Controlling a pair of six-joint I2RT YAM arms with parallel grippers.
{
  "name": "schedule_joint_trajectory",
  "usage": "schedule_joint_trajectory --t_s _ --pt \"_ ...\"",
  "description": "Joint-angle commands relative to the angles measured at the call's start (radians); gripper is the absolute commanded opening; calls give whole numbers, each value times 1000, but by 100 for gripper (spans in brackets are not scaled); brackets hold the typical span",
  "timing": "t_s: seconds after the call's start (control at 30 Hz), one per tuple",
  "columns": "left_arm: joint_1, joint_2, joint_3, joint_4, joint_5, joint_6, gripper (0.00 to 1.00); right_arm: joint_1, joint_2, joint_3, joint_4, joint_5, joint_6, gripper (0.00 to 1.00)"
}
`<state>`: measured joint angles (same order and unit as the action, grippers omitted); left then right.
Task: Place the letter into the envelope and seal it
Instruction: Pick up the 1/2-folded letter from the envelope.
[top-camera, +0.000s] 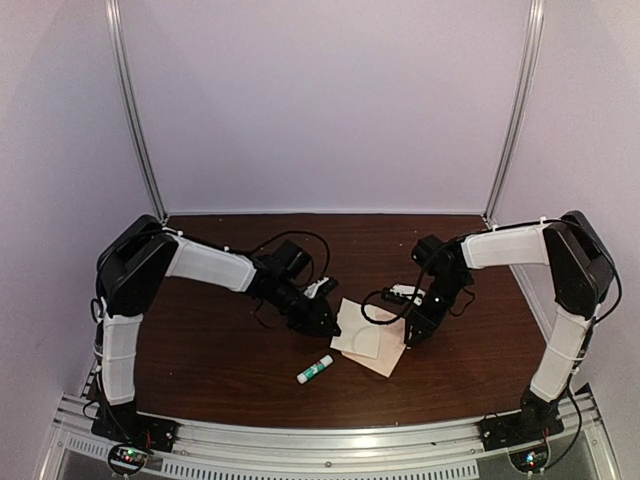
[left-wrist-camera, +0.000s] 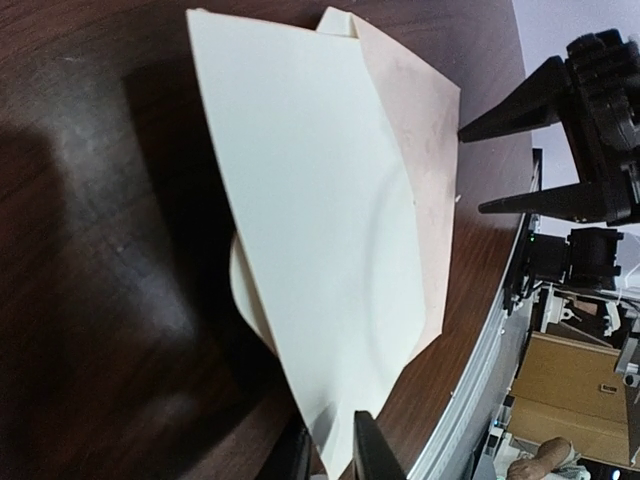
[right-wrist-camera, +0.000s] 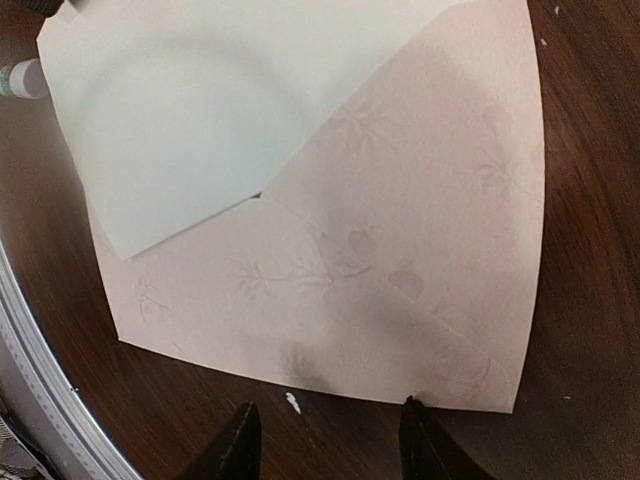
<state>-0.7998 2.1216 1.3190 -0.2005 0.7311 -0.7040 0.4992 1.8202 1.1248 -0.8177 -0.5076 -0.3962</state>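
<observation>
Letter, a pale cream flat paper sheet (top-camera: 358, 322), lies mid-table partly over the tan paper envelope (top-camera: 388, 358), between left gripper (top-camera: 328, 322) and right gripper (top-camera: 412, 335); a white glue stick (top-camera: 315, 369) lies nearer

Left wrist: narrowed jaws flank the letter (left-wrist-camera: 310, 230) at its near corner; whether they pinch it, I cannot tell

Right wrist: jaws spread at the envelope (right-wrist-camera: 400, 280), by its near edge

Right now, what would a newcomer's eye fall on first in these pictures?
The pale cream paper letter lies over the pinkish-tan paper envelope at the middle of the dark wooden table. The left gripper has the letter's corner between its fingers, and the open right gripper stands at the envelope's opposite edge. A small white glue stick with a green label lies nearer the arms' bases.
</observation>
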Motion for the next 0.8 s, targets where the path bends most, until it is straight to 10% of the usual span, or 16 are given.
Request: schedule_joint_trajectory --t_s 0.0,0.77 --pt "-8 24 25 35 71 -17 13 5 17 15 13 5 0 48" --pt "29 -56 28 -53 -1 89 0 20 41 2 153 121 -36 47"
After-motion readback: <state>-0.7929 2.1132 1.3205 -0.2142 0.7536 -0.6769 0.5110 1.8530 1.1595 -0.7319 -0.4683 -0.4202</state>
